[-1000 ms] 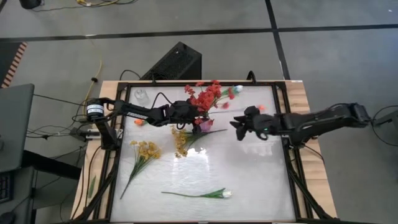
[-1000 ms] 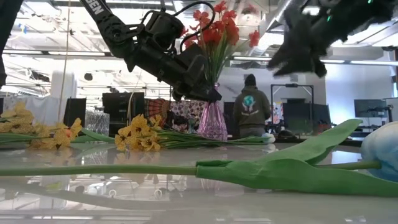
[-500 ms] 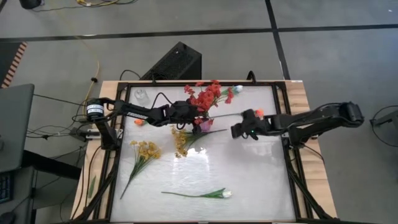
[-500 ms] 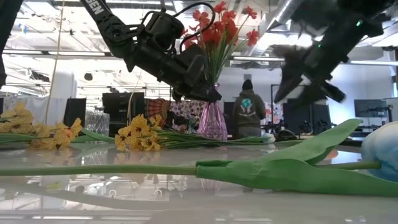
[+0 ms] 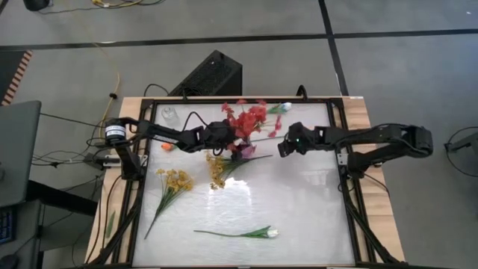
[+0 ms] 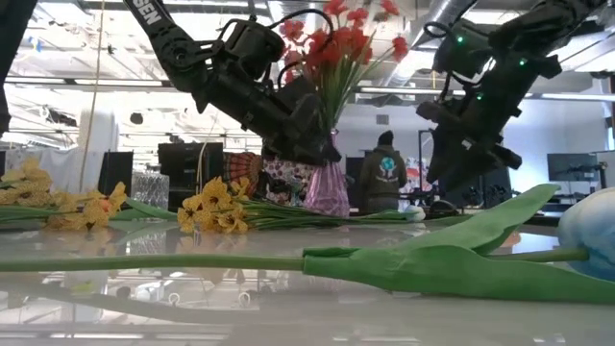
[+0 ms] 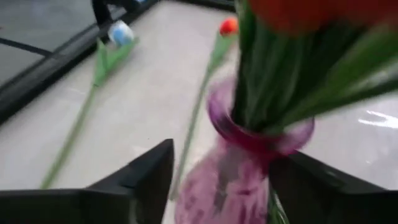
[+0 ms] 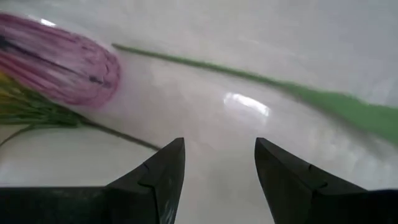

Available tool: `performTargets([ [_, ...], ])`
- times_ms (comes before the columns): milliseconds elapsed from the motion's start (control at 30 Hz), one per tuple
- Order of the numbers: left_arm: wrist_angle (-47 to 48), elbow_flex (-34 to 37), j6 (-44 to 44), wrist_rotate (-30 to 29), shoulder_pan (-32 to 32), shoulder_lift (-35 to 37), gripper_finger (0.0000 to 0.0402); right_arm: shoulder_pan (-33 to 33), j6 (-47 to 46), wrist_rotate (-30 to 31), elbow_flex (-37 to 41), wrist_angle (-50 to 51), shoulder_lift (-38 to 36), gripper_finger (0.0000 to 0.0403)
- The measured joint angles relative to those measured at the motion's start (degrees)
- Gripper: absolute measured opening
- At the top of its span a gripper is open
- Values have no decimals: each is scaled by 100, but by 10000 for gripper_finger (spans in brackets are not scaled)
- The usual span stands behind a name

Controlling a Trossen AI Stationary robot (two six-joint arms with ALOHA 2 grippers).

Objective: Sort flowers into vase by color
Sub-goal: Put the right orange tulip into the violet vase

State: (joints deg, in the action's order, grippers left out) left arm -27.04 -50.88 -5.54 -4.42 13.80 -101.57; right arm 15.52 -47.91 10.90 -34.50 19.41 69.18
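A purple glass vase [image 5: 243,150] stands on the table's far middle, holding red flowers [image 5: 246,119]. My left gripper [image 7: 221,186] is open, one finger on each side of the vase's body. My right gripper [image 8: 219,162] hangs open and empty to the right of the vase, tipped down over the table. An orange-budded flower [image 7: 229,26] lies there, its green stem [image 8: 261,78] just ahead of the fingers. Two yellow sprays [image 5: 176,181] [image 5: 216,169] and a white tulip [image 5: 263,233] lie flat on the table. My left gripper comes at the vase's body [image 7: 205,186] about level from the table's left, below the neck. I cannot tell whether either finger touches the glass. The vase stands upright on the table.
A pale-budded flower [image 5: 282,108] lies by the far rail and a small orange thing [image 5: 166,147] near the left rail. A black frame [image 5: 340,149] edges the table. A person [image 6: 387,173] stands in the room behind. Bare table lies at the near right.
My left gripper has opened around the vase, and the red flowers have shifted a little. My right gripper has swung toward the far edge and the vase, sunk lower and tipped further down, staying open.
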Motion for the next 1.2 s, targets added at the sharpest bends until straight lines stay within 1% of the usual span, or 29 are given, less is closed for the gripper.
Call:
performTargets([
  [100,379,-122,31,142,59,86,285,126,314,-55,-2,-5,-45,218],
  [233,1230,-359,294,595,99,320,313,160,1053,-198,-2,1,-56,218],
  [300,1748,-485,510,710,99,476,317,203,1511,-267,-2,-21,-56,218],
  [400,2693,-646,754,717,99,768,319,323,2496,-271,-2,-24,-56,218],
  [533,3685,-786,994,712,99,1339,319,625,3835,-429,-2,-85,-53,218],
  [600,4081,-788,1049,709,99,1674,319,812,4316,-520,-2,-109,-28,218],
  [733,4802,-789,978,576,99,2352,320,1262,5090,-921,-2,-170,155,218],
  [800,5042,-790,881,436,98,2643,320,1467,5438,-1190,-2,-234,387,218],
  [867,5204,-790,790,243,99,2864,320,1636,5802,-1328,-3,-265,682,218],
  [933,5304,-790,696,37,99,3054,320,1739,6153,-1315,-73,-255,1017,218],
  [1067,5485,-794,398,-280,99,3256,320,1807,6546,-764,-412,-401,1606,218],
  [1200,5735,-794,-10,-389,88,3280,320,1811,7119,-718,-799,-227,2063,217],
])
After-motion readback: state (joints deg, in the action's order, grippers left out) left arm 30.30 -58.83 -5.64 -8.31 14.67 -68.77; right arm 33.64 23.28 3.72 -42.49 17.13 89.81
